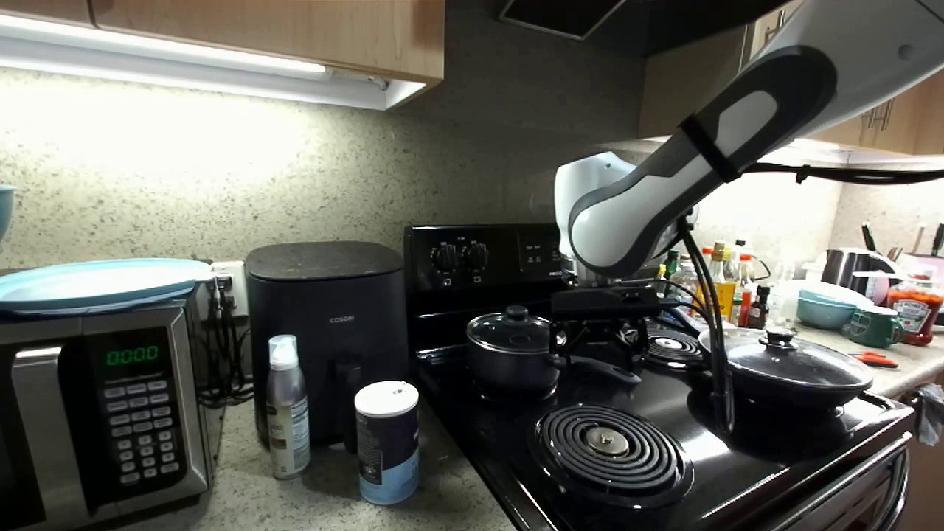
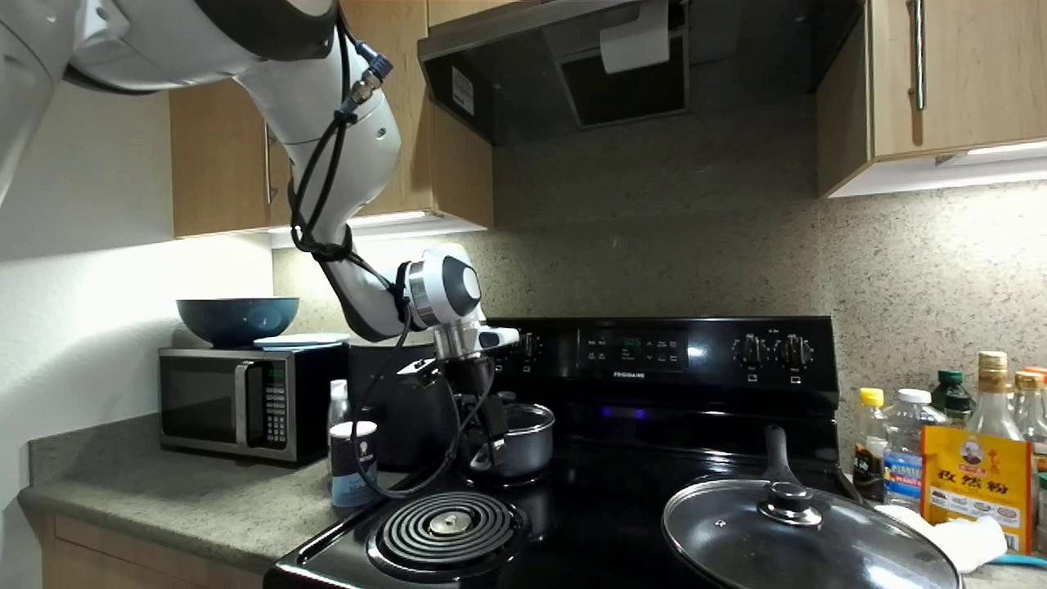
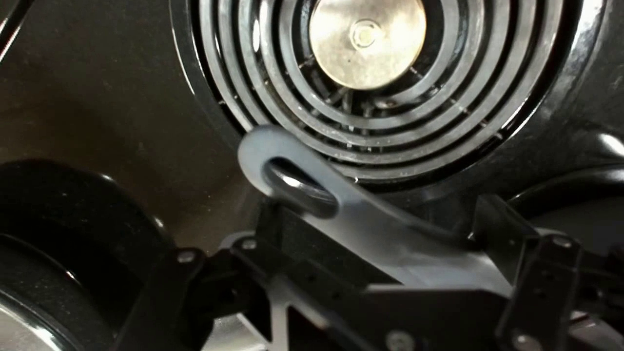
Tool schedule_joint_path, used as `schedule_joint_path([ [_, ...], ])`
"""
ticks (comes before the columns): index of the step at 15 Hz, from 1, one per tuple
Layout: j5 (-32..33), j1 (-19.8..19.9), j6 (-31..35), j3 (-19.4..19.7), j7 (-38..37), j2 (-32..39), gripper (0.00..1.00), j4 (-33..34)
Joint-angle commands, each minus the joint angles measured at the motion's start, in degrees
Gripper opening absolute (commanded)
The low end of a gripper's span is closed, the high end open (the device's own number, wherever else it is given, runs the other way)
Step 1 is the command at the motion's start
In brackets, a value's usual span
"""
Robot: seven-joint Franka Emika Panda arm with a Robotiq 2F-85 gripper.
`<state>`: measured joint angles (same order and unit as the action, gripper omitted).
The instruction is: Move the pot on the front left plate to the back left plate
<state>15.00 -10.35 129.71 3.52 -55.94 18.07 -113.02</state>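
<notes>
The dark grey pot (image 1: 509,361) with its domed glass lid sits upright on the back left plate (image 2: 523,481), which is mostly hidden under it. The pot also shows in an exterior view (image 2: 530,446), partly behind the gripper. Its long handle (image 3: 360,219) points away from the pot toward the stove's front. The front left plate (image 1: 649,468) is a bare black coil; it also shows in an exterior view (image 2: 450,528) and the wrist view (image 3: 365,131). My gripper (image 3: 387,229) is open, its fingers apart on either side of the handle, low over the stove.
A wide black pan (image 1: 782,369) with a glass lid stands on the stove's right side. The back right coil (image 1: 672,346) lies behind it. An air fryer (image 1: 324,332), a spray bottle (image 1: 287,413) and a round canister (image 1: 387,442) stand left of the stove.
</notes>
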Motion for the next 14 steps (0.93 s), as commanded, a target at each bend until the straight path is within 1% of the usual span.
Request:
schedule_joint_path([
  [1,-1.4,1.0,-1.1,-0.2,-1.3,0.5,1.00,1.5],
  [2,-0.2,0.9,-0.1,-0.3,-0.1,0.1,1.00,0.4],
  [6,-0.5,0.9,0.1,-0.3,0.0,0.2,1.00,0.5],
  [9,-0.5,0.9,0.6,-0.9,1.9,0.0,1.00,0.0],
  [14,-3.4,1.2,-0.2,-3.7,11.9,0.3,1.00,-0.6],
])
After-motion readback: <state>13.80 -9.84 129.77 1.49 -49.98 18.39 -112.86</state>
